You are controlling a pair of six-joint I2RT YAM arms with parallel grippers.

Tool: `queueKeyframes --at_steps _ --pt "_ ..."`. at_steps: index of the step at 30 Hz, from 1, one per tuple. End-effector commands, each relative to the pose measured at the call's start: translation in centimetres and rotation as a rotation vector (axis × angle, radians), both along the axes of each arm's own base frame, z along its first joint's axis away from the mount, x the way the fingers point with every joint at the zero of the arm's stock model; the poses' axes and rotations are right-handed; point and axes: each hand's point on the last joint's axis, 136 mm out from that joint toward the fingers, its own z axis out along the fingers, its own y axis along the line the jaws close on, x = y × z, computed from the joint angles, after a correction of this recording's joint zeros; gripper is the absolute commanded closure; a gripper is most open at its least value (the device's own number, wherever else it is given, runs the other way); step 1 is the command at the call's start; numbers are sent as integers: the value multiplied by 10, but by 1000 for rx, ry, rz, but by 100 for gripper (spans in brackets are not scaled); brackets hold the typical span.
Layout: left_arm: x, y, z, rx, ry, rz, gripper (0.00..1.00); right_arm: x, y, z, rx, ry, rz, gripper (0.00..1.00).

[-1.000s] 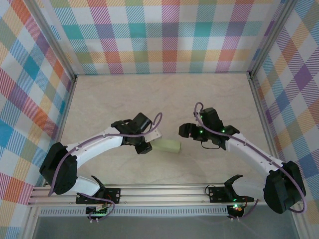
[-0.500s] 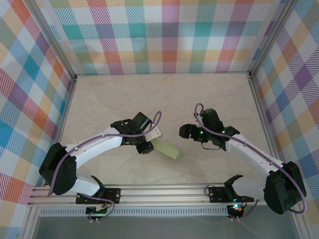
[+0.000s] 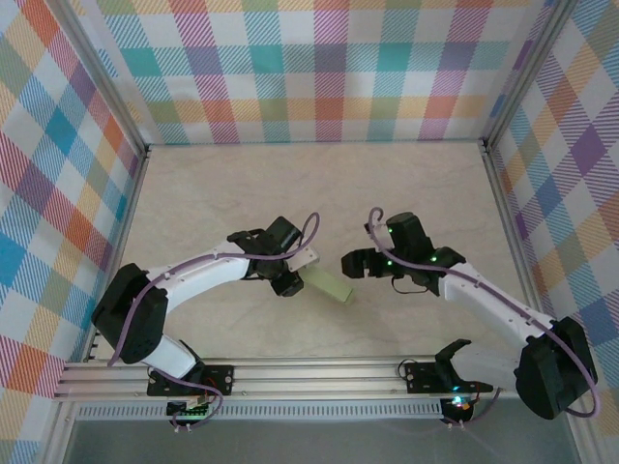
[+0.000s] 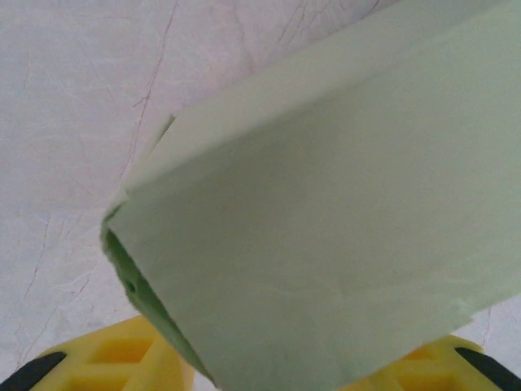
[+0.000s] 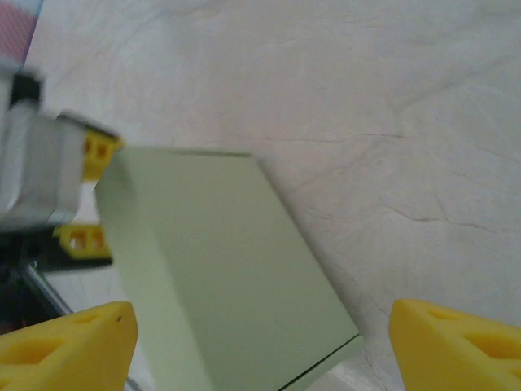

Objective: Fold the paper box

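Observation:
The paper box [image 3: 331, 287] is a pale green, opened-up rectangular sleeve near the middle of the table. My left gripper [image 3: 295, 275] is shut on its left end and holds it slanting down to the right. In the left wrist view the box [image 4: 326, 228] spans the space between the yellow fingers [image 4: 106, 358], with its open end showing on the left. My right gripper [image 3: 350, 263] stands open just right of the box's far end. In the right wrist view the box [image 5: 220, 269] lies between the spread right gripper [image 5: 260, 350] fingertips without touching them, and the left gripper's yellow fingers [image 5: 99, 153] clamp its far end.
The beige marbled table [image 3: 290, 193] is enclosed by plaid walls [image 3: 319, 68] at the back and both sides. An aluminium rail [image 3: 319, 372] runs along the near edge by the arm bases.
The left gripper has shifted a little right and turned the box so it slants downward. The right gripper has moved left toward the box's end and opened wider.

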Motion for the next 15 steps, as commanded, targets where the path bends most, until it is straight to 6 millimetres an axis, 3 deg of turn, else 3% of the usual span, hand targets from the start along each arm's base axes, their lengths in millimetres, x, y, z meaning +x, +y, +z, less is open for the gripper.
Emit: queueKeyframes --at_steps 1,5,9,12,15 --pt "9 -7 6 -28 -8 23 57 -19 9 -3 -97 -172 202 18" --pt "9 -6 1 -14 6 30 57 -29 20 -18 -213 -328 289 15" --pt "9 -6 -1 -8 10 30 58 -17 18 -29 -354 -415 261 14" --pt "9 -5 0 -8 8 30 57 -7 13 -26 -390 -429 207 14" --pt "10 -4 0 -10 8 36 58 -9 15 -17 -352 -434 204 14"
